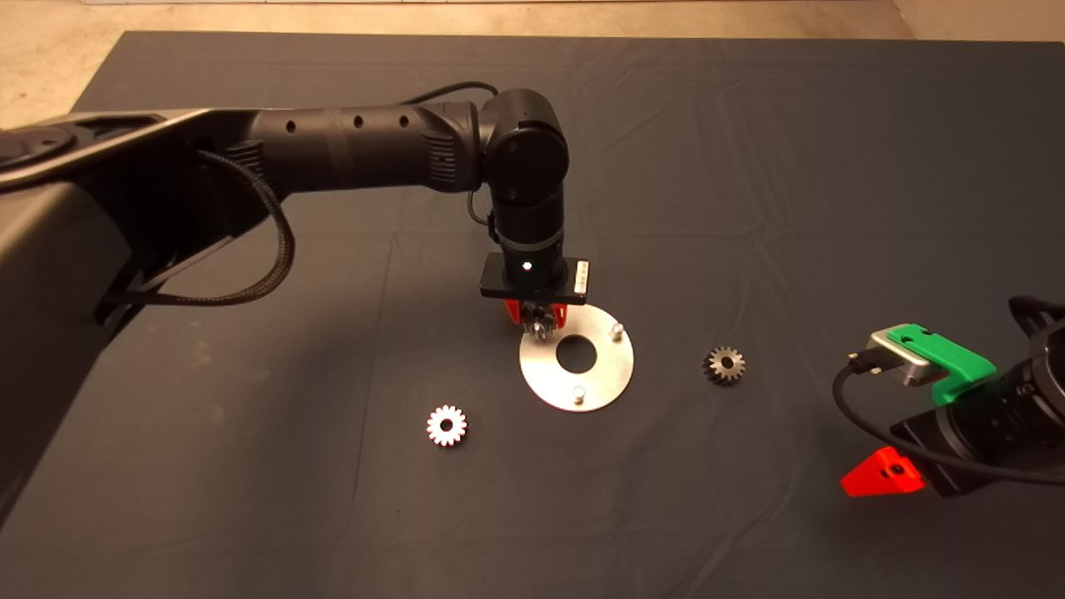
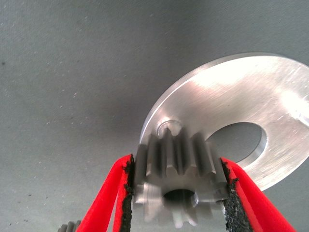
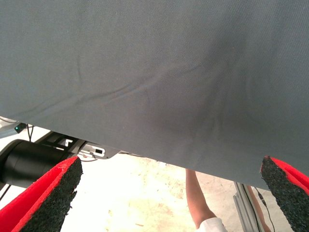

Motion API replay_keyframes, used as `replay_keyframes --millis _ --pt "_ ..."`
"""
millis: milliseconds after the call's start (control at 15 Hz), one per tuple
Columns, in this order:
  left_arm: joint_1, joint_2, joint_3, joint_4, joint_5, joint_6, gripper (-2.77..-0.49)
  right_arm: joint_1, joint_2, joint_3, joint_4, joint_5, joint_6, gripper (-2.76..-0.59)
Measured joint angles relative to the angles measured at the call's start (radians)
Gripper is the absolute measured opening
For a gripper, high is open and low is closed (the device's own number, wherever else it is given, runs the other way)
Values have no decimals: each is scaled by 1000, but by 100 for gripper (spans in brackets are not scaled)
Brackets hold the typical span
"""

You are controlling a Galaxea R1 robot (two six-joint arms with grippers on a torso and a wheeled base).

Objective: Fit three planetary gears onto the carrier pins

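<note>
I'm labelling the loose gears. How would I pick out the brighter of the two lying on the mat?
Start at the round silver plate in the middle of the dark mat. Two gears lie loose beside it; take the gear on the left arm's side, nearer the camera. Its face glares white, whereas the other loose gear looks dark.

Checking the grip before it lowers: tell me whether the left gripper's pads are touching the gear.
Touching. The left wrist view shows both black pads pressed against the gear's teeth, one on each side, no gap.
</note>
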Motion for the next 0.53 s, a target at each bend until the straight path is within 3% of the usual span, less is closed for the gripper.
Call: replay_keyframes --millis 533 --pt "1 -6 3 -1 0 1 -194 0 -5 0 0 -1 0 -60"
